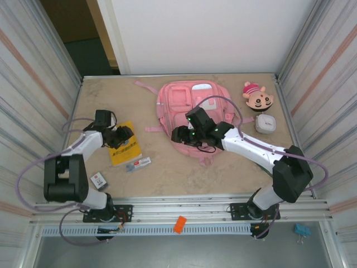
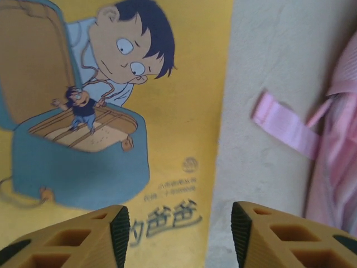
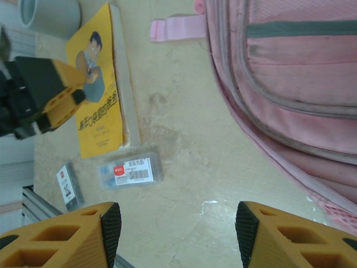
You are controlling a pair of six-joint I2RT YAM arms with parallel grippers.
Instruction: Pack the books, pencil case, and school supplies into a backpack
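The pink backpack (image 1: pixel 195 109) lies flat at the table's middle back, its edge also in the right wrist view (image 3: pixel 290 72). A thin yellow book (image 1: pixel 125 151) with a cartoon cover (image 2: pixel 167 128) lies to its left. My left gripper (image 1: pixel 124 137) hovers over the book, open, the book's right edge under the gap (image 2: pixel 180 234). A small clear pack (image 1: pixel 138 164) with a red-marked label (image 3: pixel 129 170) and a tiny white square (image 1: pixel 99 179) lie nearer the front. My right gripper (image 1: pixel 179 134) is open over bare table (image 3: pixel 175 229) by the backpack's left edge. Which item is the pencil case I cannot tell.
A pink-and-tan plush head (image 1: pixel 257 96) and a white rounded-square box (image 1: pixel 265 123) sit right of the backpack. A grey cup (image 3: pixel 47 14) stands beyond the book. A loose pink strap (image 2: pixel 284 125) lies between book and backpack. Metal walls close in both sides.
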